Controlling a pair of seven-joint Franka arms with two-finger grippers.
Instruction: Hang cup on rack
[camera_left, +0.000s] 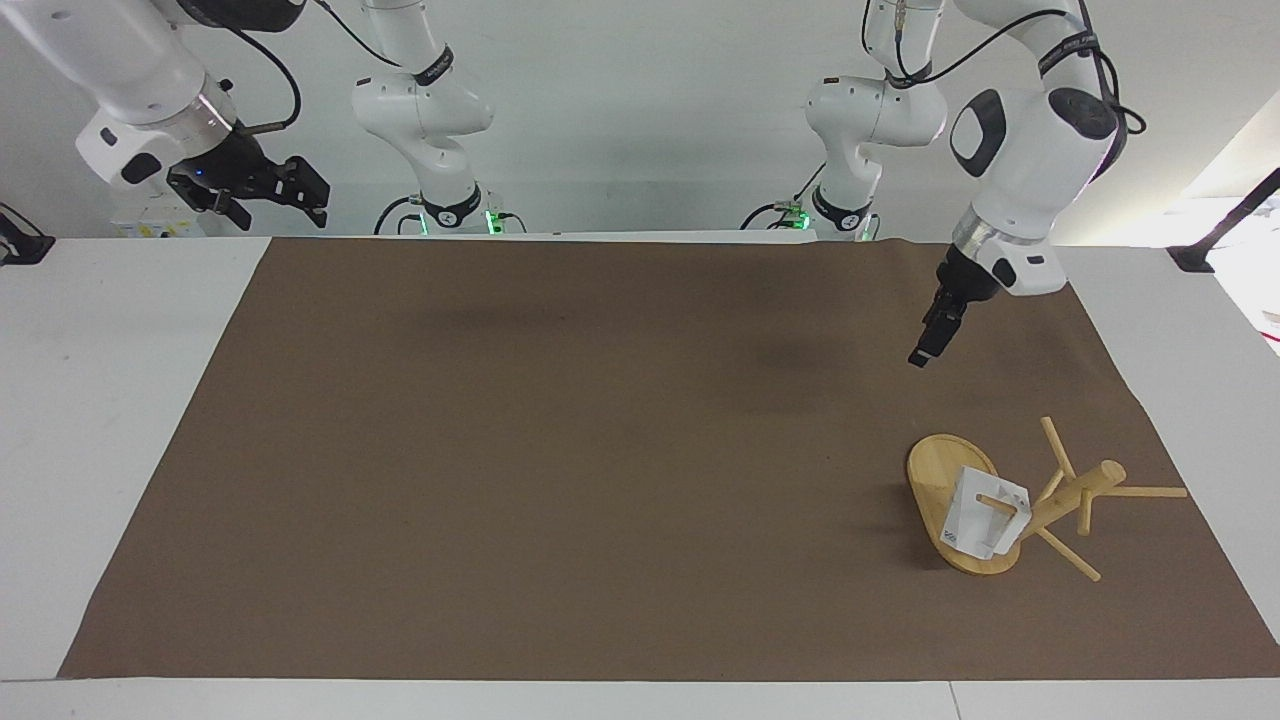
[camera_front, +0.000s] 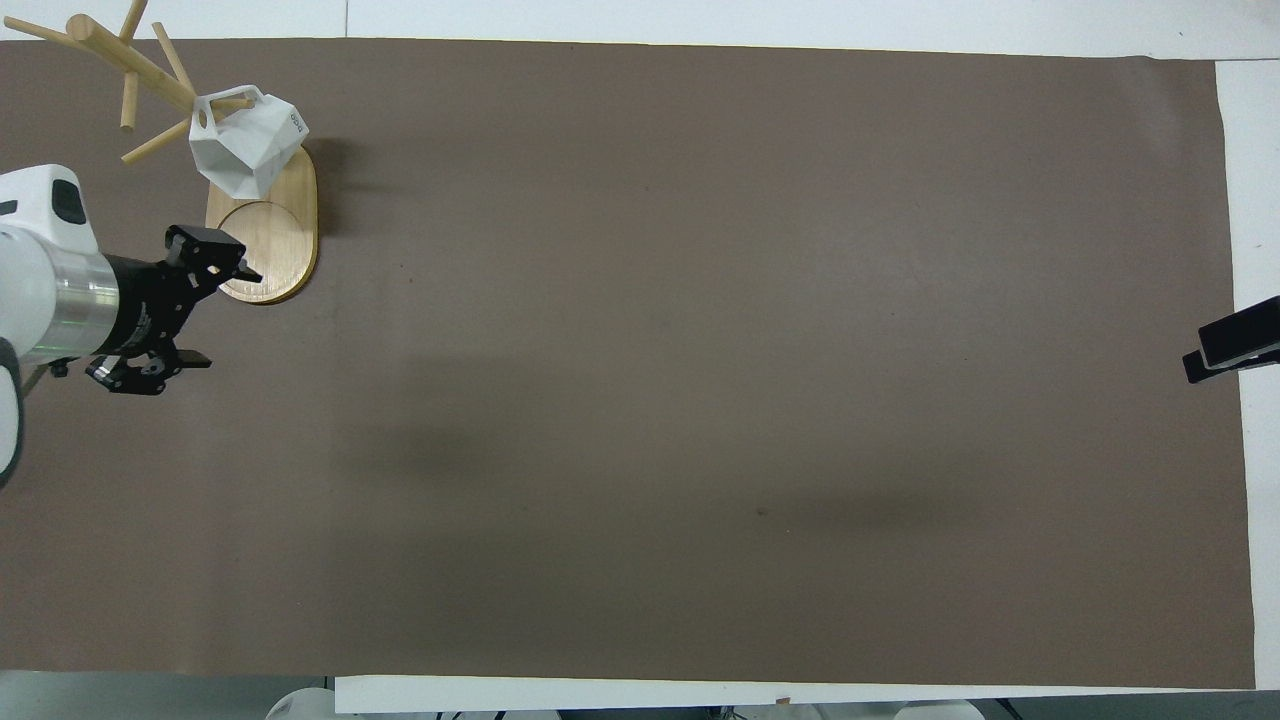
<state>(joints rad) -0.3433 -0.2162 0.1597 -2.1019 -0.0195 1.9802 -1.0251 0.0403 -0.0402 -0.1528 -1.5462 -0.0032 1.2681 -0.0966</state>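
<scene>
**Claw clear, cup on the peg**

Left claw (camera_left: 930, 335) hangs in the air over the brown mat (camera_left: 600, 450), near the rack (camera_left: 1060, 500) but well apart from it, released and grasping nothing; the overhead view shows its fingers (camera_front: 215, 245) spread. The right claw (camera_left: 262, 190) waits, raised over the right arm's end of the bench (camera_left: 100, 400), its fingers parted and empty.

The cup (camera_left: 985, 520) hangs by its squarish handle on a low peg (camera_left: 995, 500), above the rack's oval base (camera_left: 935, 470), toward the left arm's end of the bench. By my judgement the hanging itself is done.

What could go wrong: the handle looks to sit close to the post, not well out along the peg, but a sway or a knock to the rack could still slide it off the tip. A claw passing low over the pegs could also catch one and tip the rack.

The facing view shows the peg threaded through the handle and the cup lifted above the base, neither of which can be read from above. The overhead view shows the cup's faceted body (camera_front: 245, 155) hanging on the side of the post toward the middle of the mat, and the left claw's spread.
</scene>
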